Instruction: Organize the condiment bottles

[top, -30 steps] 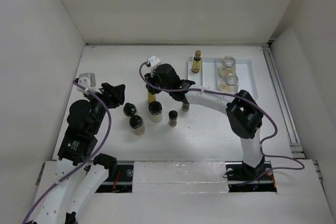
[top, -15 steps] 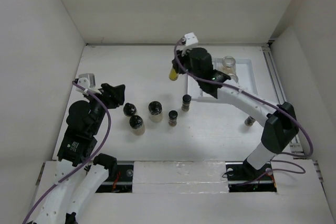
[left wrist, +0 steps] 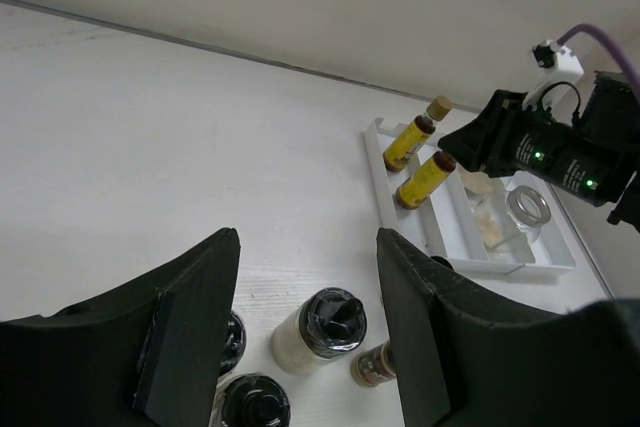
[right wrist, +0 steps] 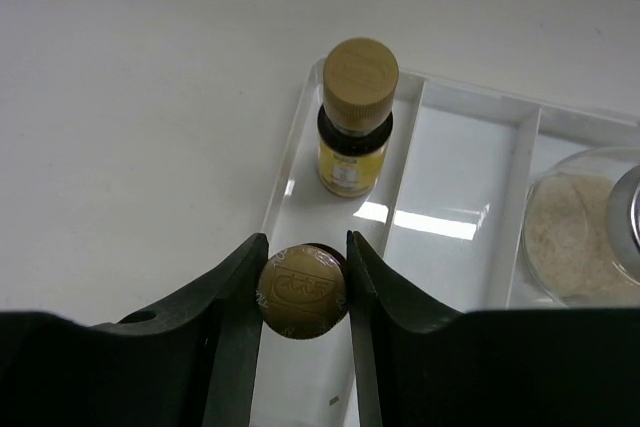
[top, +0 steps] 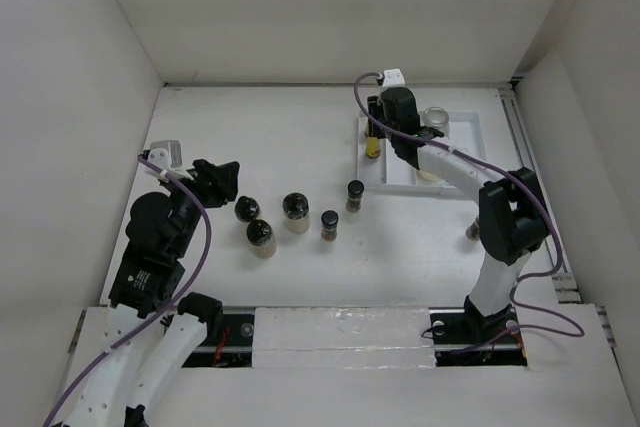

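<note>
Right wrist view: the right gripper (right wrist: 304, 257) clenched a slim tan-capped glass bottle of yellow liquid (right wrist: 303, 290) over the white divided plastic tray (right wrist: 460, 177); a matching bottle (right wrist: 357, 117) stood just beyond. The left gripper (left wrist: 307, 257) gaped, released.

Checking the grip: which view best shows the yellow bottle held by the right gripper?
Right wrist: the yellow bottle shows its cap close up, clamped in the right gripper, over the tray. Left wrist shows the bottle's whole side from afar; the top view shows only a yellow sliver beneath the gripper.
</note>
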### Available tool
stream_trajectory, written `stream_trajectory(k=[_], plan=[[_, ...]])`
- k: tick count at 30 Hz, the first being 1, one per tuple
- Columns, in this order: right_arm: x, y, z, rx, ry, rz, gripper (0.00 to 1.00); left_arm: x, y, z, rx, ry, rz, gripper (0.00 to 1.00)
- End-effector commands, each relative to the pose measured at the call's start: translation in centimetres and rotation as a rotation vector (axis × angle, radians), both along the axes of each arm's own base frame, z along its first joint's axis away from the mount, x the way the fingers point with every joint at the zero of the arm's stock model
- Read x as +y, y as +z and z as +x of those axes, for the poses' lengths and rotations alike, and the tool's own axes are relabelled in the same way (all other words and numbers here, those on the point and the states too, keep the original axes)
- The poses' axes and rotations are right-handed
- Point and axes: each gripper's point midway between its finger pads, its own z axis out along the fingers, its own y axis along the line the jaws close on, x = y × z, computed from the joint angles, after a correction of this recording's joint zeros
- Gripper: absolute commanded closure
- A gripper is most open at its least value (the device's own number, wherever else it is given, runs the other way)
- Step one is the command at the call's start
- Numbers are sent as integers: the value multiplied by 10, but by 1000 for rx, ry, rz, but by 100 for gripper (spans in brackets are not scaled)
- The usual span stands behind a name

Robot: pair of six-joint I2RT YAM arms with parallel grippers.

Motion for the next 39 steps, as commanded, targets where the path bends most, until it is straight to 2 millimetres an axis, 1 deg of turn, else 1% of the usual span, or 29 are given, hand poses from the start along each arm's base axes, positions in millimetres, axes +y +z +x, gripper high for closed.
stream_trajectory(k=[1, 3, 4, 5, 8, 9, 12, 13, 14, 16, 17, 18, 19, 20, 21, 22, 23, 24, 25, 26, 27, 28, 29, 30, 32, 33, 34, 36, 39], plan=[[-1, 36, 17, -105, -23, 61, 93, 0, 8, 3, -35, 1, -13, 47], [0, 29, 19, -91, -26, 64, 93, 0, 8, 3, -37, 1, -4, 47], [6, 22, 18, -78, -20, 67, 93, 0, 8, 3, -37, 1, -4, 47], [5, 18, 16, -70, -21, 63, 91, -3, 6, 4, -27, -10, -1, 46], [10, 13, 13, -60, -10, 58, 62, -3, 6, 4, -27, -10, -1, 45], [10, 13, 13, -60, -10, 58, 42, -3, 6, 4, -27, -10, -1, 45], [12, 25, 5, -75, -1, 66, 24, -3, 6, 4, -27, -10, -1, 43], [10, 46, 1, -110, 0, 84, 18, -3, 6, 4, -27, -10, -1, 43], [13, 51, -5, -118, 11, 89, 15, -1, 6, 5, -27, 0, 0, 43], [16, 77, -19, -161, 30, 114, 15, -1, 6, 5, -27, 1, 0, 43], [20, 85, -26, -174, 42, 122, 17, 1, 6, 6, -27, 14, 0, 43], [33, 92, -38, -183, 76, 131, 23, 2, 8, 4, -36, 14, -3, 43], [41, 89, -49, -173, 114, 136, 31, 5, 8, 5, -34, 33, -11, 43], [51, 97, -61, -181, 163, 154, 62, 7, 6, 5, -25, 45, -7, 47], [70, 97, -74, -175, 252, 178, 78, 11, 8, 4, -33, 67, -19, 50], [96, 94, -91, -167, 333, 192, 86, 13, 5, 4, -23, 76, -15, 53], [109, 88, -106, -149, 387, 195, 99, 14, 6, 4, -21, 86, -23, 60], [124, 83, -120, -132, 431, 204, 100, 17, 8, 3, -30, 98, -26, 79], [149, 79, -145, -117, 502, 204, 100, 17, 8, 3, -30, 98, -26, 84], [160, 74, -157, -106, 534, 202, 96, 18, 8, 3, -30, 107, -26, 87], [170, 68, -171, -90, 576, 200, 74, 18, 8, 3, -30, 107, -26, 87], [180, 68, -182, -85, 613, 204, 61, 18, 8, 3, -30, 107, -26, 87], [193, 68, -199, -80, 656, 207, 48, 18, 8, 3, -29, 108, -35, 81], [196, 56, -205, -54, 662, 187, 34, 16, 8, 3, -29, 99, -35, 76], [203, 40, -218, -28, 682, 165, 33, 16, 8, 3, -29, 99, -35, 66], [203, 28, -219, 0, 677, 159, 33, 16, 8, 3, -29, 99, -35, 62], [205, 22, -218, 15, 672, 160, 33, 15, 8, 2, -28, 88, -36, 62], [214, 7, -231, 52, 706, 152, 33, 15, 8, 2, -28, 88, -36, 61], [219, 3, -232, 46, 693, 139, 33, 13, 10, 2, -37, 79, -39, 61]])
